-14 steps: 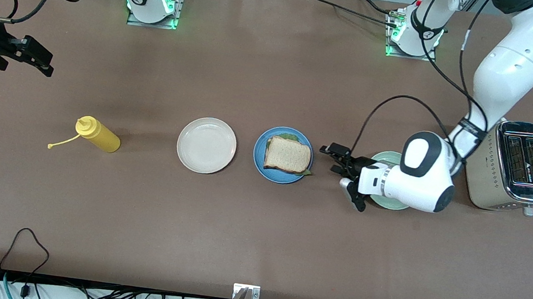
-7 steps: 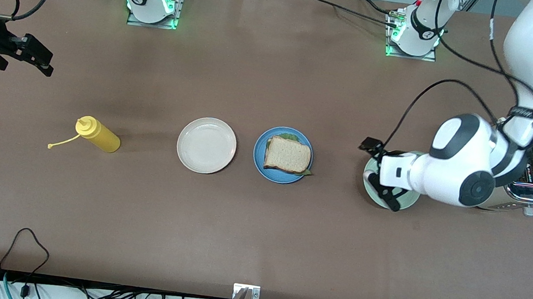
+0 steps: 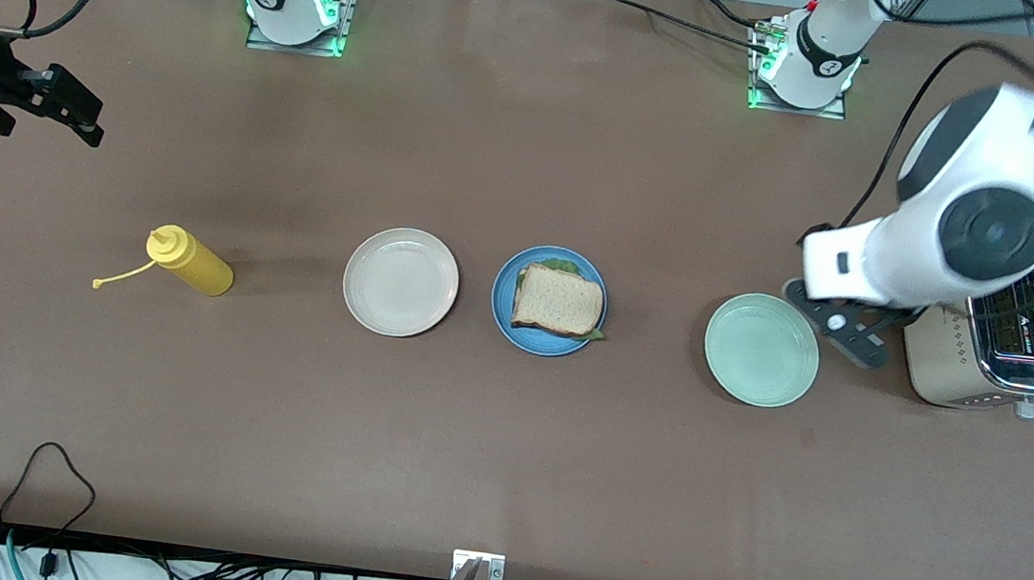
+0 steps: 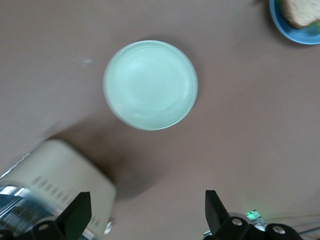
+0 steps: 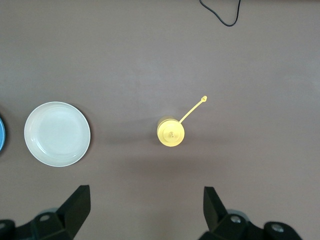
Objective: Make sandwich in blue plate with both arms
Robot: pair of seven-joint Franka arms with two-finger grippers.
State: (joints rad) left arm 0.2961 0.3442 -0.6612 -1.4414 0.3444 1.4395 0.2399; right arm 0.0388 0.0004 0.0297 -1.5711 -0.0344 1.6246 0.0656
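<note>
The sandwich (image 3: 559,301), a bread slice on top with green lettuce showing at its edges, lies on the blue plate (image 3: 503,313) at the table's middle. A corner of that plate (image 4: 295,25) with bread shows in the left wrist view. My left gripper (image 3: 835,325) is open and empty, up in the air over the gap between the mint-green plate and the toaster; it also shows in its wrist view (image 4: 145,215). My right gripper (image 3: 79,114) is open and empty, waiting over the right arm's end of the table, as its wrist view (image 5: 145,212) shows.
A mint-green plate (image 3: 761,349) lies beside the blue plate toward the left arm's end, with a toaster (image 3: 1002,336) past it. A beige-white plate (image 3: 401,281) and a yellow squeeze bottle (image 3: 190,261) lie toward the right arm's end.
My left gripper has moved from beside the blue plate, over the mint-green plate, to the toaster's side, and the arm has risen. The right arm has not moved.
</note>
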